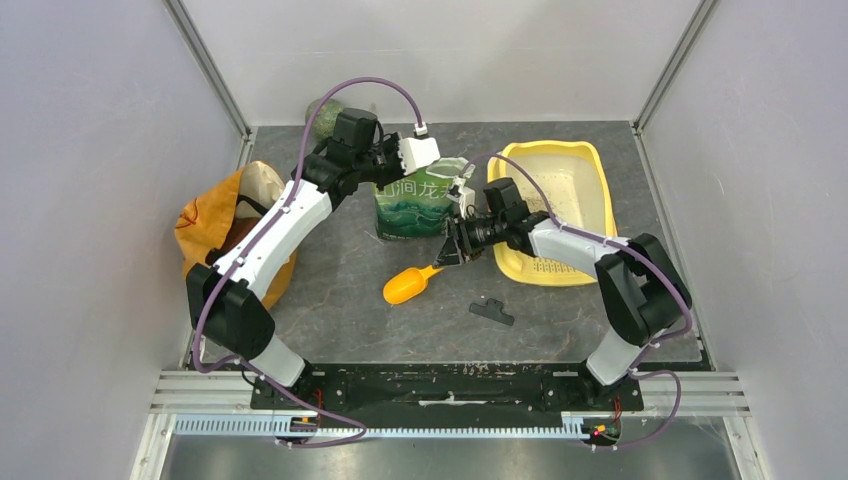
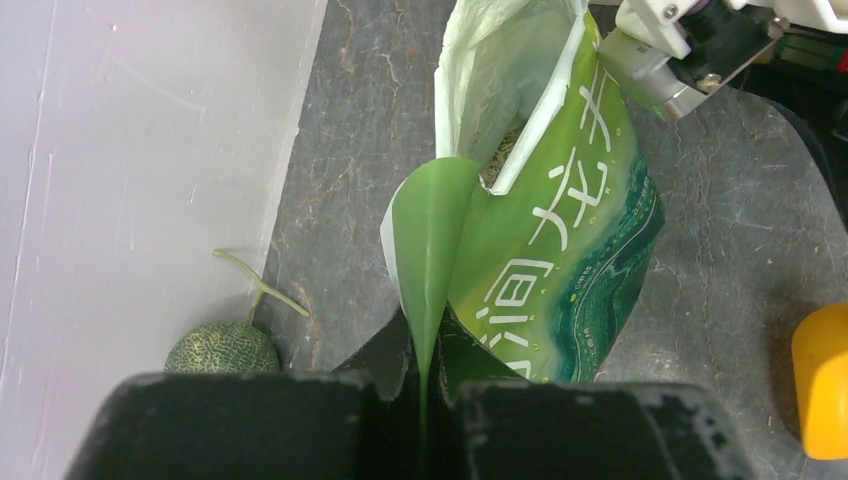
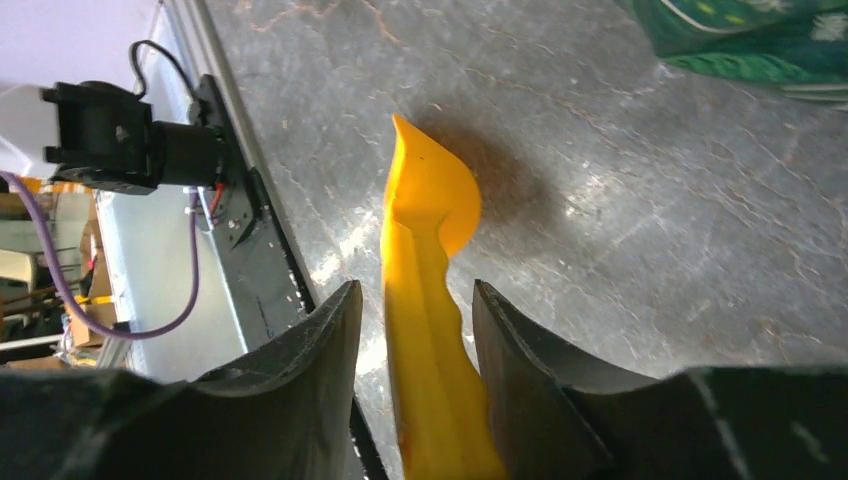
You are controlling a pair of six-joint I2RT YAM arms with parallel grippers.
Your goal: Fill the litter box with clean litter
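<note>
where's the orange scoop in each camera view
Top external: orange scoop at centre, just below the green pouch.
Left wrist: only its edge shows, far right, low down.
Right wrist: bottom centre, handle running up to the bowl.
Shared landmark: the green pouch, centre in left wrist, top right corner in right wrist.

Grey marbled tabletop (image 1: 400, 330), plain white walls (image 1: 100, 150)

Grey table (image 1: 350, 300); litter box (image 1: 548, 146), pouch (image 1: 415, 205), scoop (image 1: 405, 287), melon (image 1: 322, 118)
</note>
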